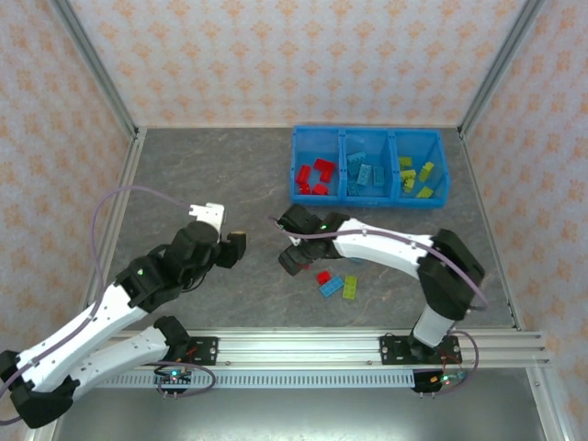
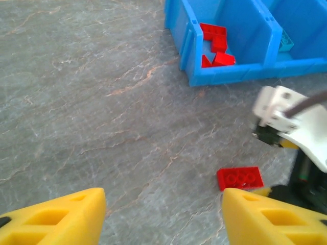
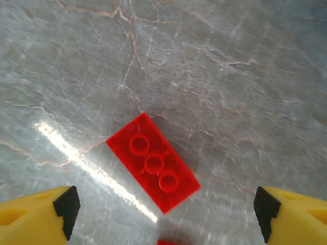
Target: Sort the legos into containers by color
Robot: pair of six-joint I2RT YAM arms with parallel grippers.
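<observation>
The blue bin (image 1: pixel 368 193) holds red legos (image 1: pixel 314 176) in its left container, light blue legos (image 1: pixel 366 171) in the middle one and yellow-green legos (image 1: pixel 416 177) in the right one. Five loose legos lie on the table: two red (image 1: pixel 323 277), two light blue (image 1: pixel 332 288) and one yellow-green (image 1: pixel 350 287). My right gripper (image 1: pixel 292 261) hangs open over a red one, just left of the others. Its wrist view has a red brick (image 3: pixel 153 163) lying underside up ahead of the open gripper (image 3: pixel 164 213). My left gripper (image 1: pixel 234 246) is open and empty (image 2: pixel 163 217), with a red brick (image 2: pixel 240 178) ahead to its right.
The grey stone-patterned table (image 1: pixel 211 184) runs wide left of the bin. In the left wrist view the right arm's white wrist (image 2: pixel 286 117) stands beyond a red brick, near the bin's front wall (image 2: pixel 240 75). Patterned walls and metal posts enclose the table.
</observation>
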